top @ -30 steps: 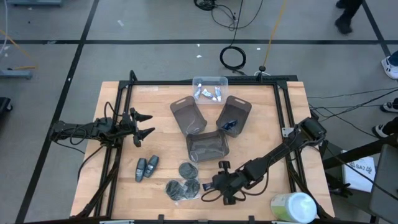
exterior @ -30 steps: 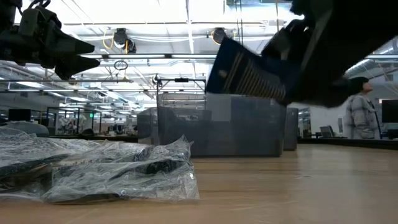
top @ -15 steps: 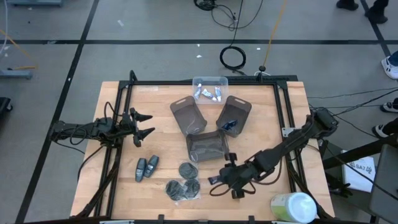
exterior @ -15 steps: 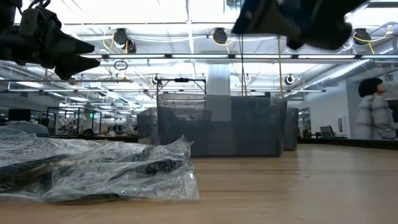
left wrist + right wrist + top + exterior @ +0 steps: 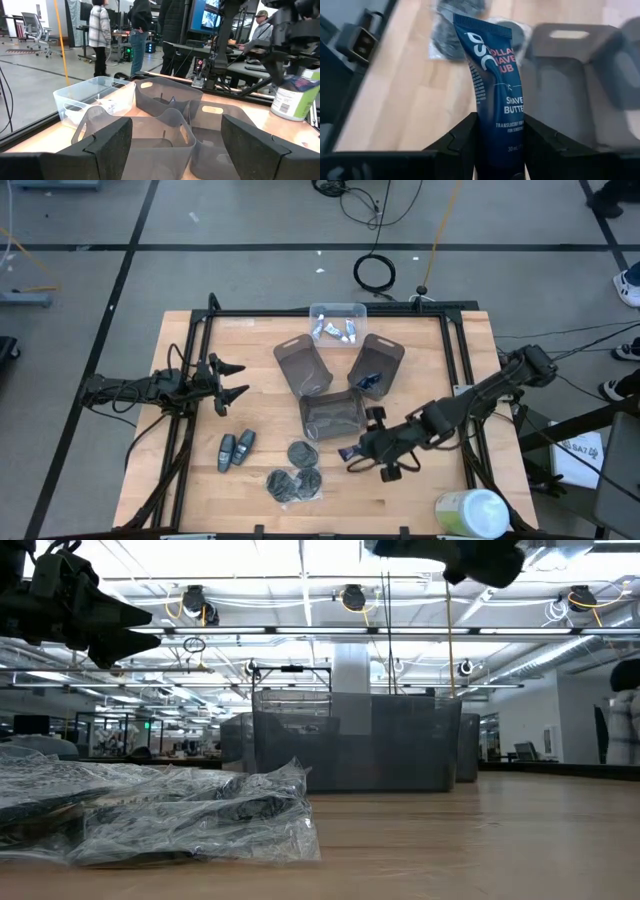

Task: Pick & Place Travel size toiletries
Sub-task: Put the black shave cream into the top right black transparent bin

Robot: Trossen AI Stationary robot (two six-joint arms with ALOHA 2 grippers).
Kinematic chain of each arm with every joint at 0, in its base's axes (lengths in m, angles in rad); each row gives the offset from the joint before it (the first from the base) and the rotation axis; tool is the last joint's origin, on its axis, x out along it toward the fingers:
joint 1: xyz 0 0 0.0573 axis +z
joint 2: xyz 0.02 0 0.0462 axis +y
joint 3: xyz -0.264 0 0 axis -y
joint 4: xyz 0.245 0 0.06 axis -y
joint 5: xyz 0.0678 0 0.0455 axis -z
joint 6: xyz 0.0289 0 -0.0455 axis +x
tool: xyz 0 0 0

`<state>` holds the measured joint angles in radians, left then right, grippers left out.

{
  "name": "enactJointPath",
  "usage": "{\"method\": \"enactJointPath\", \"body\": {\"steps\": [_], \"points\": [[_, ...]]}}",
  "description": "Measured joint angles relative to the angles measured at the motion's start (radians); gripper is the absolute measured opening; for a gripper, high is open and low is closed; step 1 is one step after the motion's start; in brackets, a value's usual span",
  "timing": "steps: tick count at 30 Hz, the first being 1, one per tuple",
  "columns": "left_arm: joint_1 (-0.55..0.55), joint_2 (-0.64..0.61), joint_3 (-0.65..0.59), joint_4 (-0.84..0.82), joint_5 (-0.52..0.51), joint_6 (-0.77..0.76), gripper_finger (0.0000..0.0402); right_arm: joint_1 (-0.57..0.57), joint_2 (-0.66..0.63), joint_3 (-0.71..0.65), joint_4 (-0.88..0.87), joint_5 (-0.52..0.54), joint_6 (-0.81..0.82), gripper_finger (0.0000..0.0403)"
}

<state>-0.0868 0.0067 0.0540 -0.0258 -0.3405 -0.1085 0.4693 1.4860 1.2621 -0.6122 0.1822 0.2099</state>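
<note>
1. right gripper [image 5: 352,452] at about 5 o'clock of table centre, fingers clamped on a dark-blue tube [image 5: 496,95], held in the air just off the 4 o'clock corner of the nearest smoky-grey tray [image 5: 334,416]
2. right wrist view: tube sticks out between both fingers, crimped end forward, grey tray just ahead; looks mid-carry, not yet dropped
3. left gripper [image 5: 236,380] parked at 9 o'clock side, fingers spread wide, nothing in them
4. done so far, by how things lie: white tubes [image 5: 335,331] in clear tray [image 5: 337,309] at 12 o'clock; one dark-blue item [image 5: 365,381] in the grey tray [image 5: 377,365] at 1 o'clock
5. left: two grey-blue oval sticks [image 5: 235,449] at 7 o'clock, dark round discs [image 5: 296,473] in plastic wrap at 6 o'clock, all on bare wood
6. roughly halfway, my guess; big green-white container [image 5: 472,513] at 4 o'clock edge not part of it
</note>
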Motion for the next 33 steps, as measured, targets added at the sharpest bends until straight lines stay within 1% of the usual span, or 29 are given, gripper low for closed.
{"method": "enactJointPath", "body": {"steps": [12,20,25,31,33], "points": [[0.000,0.000,0.000,0.000,0.000,0.000,0.0296,-0.186,-0.063,0.000,-0.118,0.000,-0.140,0.0120],[0.000,0.000,0.000,0.000,0.000,0.000,0.0296,-0.328,-0.070,0.000,-0.187,0.000,-0.184,0.0120],[0.000,0.000,0.000,0.000,0.000,0.000,0.0296,-0.423,-0.077,-0.054,-0.153,0.000,-0.188,0.0120],[0.000,0.000,0.000,0.000,0.000,0.000,0.0296,-0.552,-0.117,-0.160,-0.089,0.000,-0.188,0.0120],[0.000,0.000,0.000,0.000,0.000,0.000,0.0296,-0.596,-0.138,-0.200,-0.037,0.000,-0.196,0.0120]]}}
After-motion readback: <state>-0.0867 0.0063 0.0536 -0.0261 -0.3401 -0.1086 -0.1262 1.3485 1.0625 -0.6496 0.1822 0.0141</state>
